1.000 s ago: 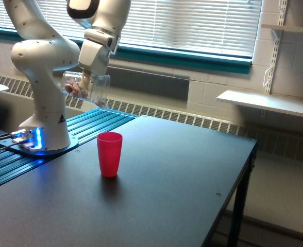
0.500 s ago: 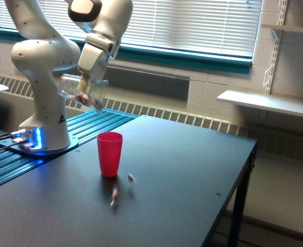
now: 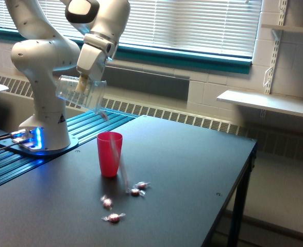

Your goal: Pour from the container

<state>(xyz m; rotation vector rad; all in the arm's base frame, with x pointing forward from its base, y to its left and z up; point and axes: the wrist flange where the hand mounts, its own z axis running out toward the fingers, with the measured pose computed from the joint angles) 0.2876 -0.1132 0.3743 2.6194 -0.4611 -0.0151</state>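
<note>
In the exterior view my gripper (image 3: 83, 81) is shut on the container (image 3: 80, 92), a clear plastic cup held up in the air and tipped with its mouth down toward the exterior view's right. It now looks empty. A blurred streak of falling candy (image 3: 115, 154) runs from its mouth past the red cup. That red cup (image 3: 110, 154) stands upright on the black table (image 3: 192, 170), below and to the right of the container. Several wrapped reddish candies (image 3: 136, 190) lie on the table in front of the red cup.
The arm's white base (image 3: 43, 134) stands on a ribbed blue-lit platform (image 3: 89, 123) at the exterior view's left. Behind the table are a window with blinds, a radiator grille and a wall shelf (image 3: 265, 103) at the right. The table's right edge (image 3: 244, 170) drops to the floor.
The container has tipped further and emptied. Candies fell out, missed the red cup and landed on the table in front of it. The red cup has not moved.
</note>
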